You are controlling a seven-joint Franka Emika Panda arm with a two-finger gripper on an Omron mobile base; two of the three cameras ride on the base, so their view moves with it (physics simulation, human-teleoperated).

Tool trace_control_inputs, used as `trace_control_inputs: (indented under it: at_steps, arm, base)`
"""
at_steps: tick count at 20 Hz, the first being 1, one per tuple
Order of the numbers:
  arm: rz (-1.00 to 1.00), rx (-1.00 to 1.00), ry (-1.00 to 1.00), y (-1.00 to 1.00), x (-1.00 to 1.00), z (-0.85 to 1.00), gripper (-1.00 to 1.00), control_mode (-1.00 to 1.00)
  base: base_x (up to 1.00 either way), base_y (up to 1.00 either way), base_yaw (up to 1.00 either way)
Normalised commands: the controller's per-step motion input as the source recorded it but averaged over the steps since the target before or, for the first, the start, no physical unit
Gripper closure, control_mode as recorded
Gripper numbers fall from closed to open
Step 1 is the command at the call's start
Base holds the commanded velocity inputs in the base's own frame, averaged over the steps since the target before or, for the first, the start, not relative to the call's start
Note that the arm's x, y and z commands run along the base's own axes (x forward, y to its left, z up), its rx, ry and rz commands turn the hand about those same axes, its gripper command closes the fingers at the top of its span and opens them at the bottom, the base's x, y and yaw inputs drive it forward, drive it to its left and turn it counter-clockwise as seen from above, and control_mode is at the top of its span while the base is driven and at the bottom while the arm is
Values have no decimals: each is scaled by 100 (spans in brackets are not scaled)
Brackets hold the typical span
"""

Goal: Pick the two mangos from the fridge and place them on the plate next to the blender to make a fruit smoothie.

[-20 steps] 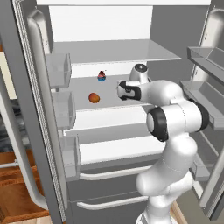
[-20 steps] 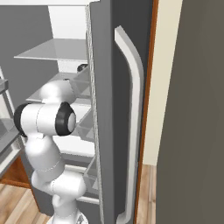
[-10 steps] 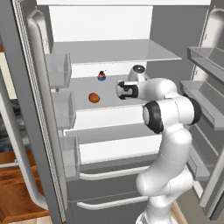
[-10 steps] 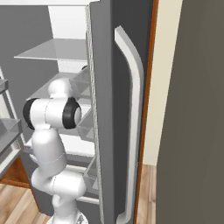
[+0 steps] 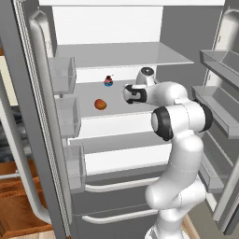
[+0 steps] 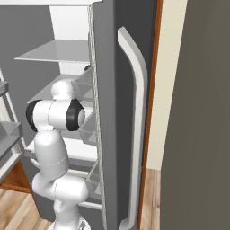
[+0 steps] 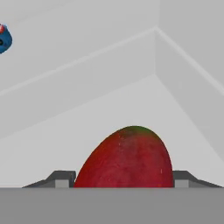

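Fridge: the fridge point(image 5: 35, 116) stands open, and the arm reaches in over a middle shelf point(image 5: 116, 109).
Red mango: in the hand view the deep red mango point(image 7: 127, 159) sits right in front of the camera, between the two finger tips point(image 7: 61, 178) of the end effector point(image 7: 119, 180), with the white shelf under it and the back corner of the fridge behind it.
Orange mango: the orange mango point(image 5: 100, 104) lies on the same shelf, to the left of the hand and well apart from it.
Other item: a small blue-based cupcake-like item point(image 5: 108, 81) stands further back on the shelf.
End effector state: the tips stand on both sides of the red mango, close to its skin; I cannot tell if they already press on it.
Handling: my judgement is that the fruit is light, firm but a little yielding, with smooth and rounded skin, so it may slip or roll out if it is pinched off-centre.
Where to hold: best across the widest middle part, one finger on each flank, with mild force.
Long axis: the mango is egg-shaped; in the hand view its long axis leans from lower left to upper right, and the greenish end points up and away from the camera.
Plate and blender: they are elsewhere in the kitchen, so both mangos are not yet delivered.
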Motion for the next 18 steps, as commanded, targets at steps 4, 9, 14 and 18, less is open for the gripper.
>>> trace_control_inputs:
  at_steps: [4, 9, 14, 18]
  arm:
    - [0, 0, -13, 0, -18, -2, 100, -100]
    - [0, 0, -22, 0, -59, 4, 100, -100]
    - [0, -2, -36, 10, -100, 48, 100, -100]
    - [1, -7, -28, 27, -100, 97, 100, -100]
  base:
    - [0, 0, 0]
    - [0, 0, 0]
    - [0, 0, 0]
    - [0, 0, 0]
